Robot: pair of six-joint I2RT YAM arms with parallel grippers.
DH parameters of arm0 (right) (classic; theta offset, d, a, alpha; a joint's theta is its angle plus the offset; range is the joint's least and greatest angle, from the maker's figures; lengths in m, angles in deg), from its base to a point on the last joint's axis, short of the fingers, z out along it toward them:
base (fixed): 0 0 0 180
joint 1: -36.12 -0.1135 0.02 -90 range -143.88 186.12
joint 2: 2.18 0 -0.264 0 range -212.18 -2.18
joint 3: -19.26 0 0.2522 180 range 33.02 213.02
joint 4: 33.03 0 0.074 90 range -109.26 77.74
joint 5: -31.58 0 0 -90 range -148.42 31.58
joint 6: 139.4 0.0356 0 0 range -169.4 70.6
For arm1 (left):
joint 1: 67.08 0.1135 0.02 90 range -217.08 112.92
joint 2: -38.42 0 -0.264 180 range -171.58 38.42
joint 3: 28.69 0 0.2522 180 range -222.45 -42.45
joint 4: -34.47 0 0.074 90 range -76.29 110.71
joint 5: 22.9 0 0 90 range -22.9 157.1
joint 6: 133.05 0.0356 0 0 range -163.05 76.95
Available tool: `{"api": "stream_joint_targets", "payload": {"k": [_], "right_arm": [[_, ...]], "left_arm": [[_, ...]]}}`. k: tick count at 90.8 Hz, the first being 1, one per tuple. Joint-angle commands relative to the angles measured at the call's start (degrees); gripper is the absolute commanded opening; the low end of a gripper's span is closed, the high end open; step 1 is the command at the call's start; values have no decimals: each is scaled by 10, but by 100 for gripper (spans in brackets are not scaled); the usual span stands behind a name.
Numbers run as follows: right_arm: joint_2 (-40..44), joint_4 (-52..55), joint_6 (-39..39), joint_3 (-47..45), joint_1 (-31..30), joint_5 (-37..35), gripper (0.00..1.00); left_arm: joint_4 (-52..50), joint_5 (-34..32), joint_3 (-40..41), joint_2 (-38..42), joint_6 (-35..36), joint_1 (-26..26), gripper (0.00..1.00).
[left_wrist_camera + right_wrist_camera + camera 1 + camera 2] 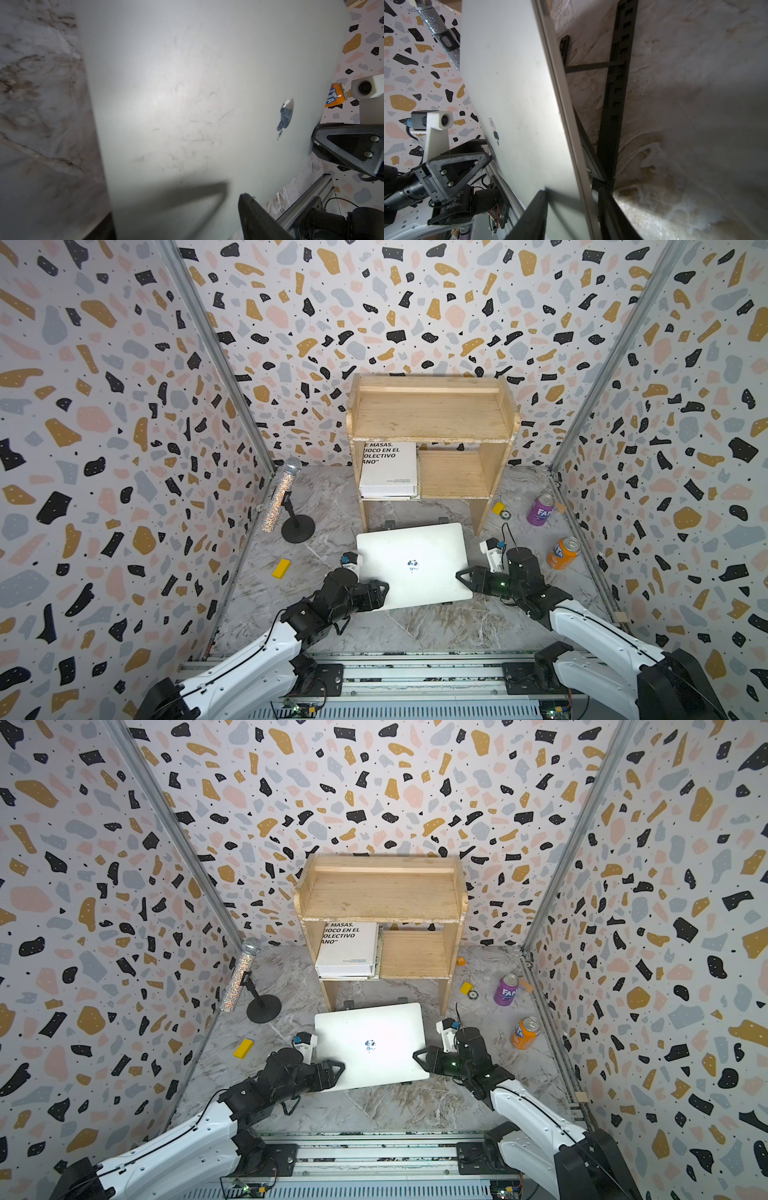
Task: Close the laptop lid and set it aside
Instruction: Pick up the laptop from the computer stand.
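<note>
The silver laptop (411, 564) (370, 1044) lies in the middle of the marble table. Its lid (187, 104) is down flat on the base, logo side up. It rests on a black folding stand (616, 83). My left gripper (384, 588) (340, 1068) is at the lid's near left corner, open. One finger (251, 214) hovers above the lid and throws a shadow well away from itself; the other finger is hidden. My right gripper (459, 574) (573, 189) is open around the laptop's right edge, one finger (537, 207) over the lid and one below the base.
A wooden shelf (432, 414) stands just behind the laptop with a white book (388, 468) on its lower board. A glitter microphone on a stand (282, 493) is at the left. A purple can (540, 510) and an orange can (563, 552) are at the right. A yellow block (281, 568) lies left of the laptop.
</note>
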Motion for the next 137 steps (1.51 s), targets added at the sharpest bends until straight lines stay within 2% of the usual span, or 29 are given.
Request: {"api": "stream_joint_targets", "payload": {"k": [1,63,101,137], "right_arm": [[21,-36,21,23,-10,65,42],[62,-26,57,5,-10,87,32],[80,-25,66,0,-10,93,31],[99,-42,96,-1,-10,104,31]], "left_arm": [[91,45,-43,21,-8,-14,76],[54,43,-59,71,-17,-14,69],[56,51,-67,91,-49,-14,65],[45,53,-85,98,-48,-14,61]]}}
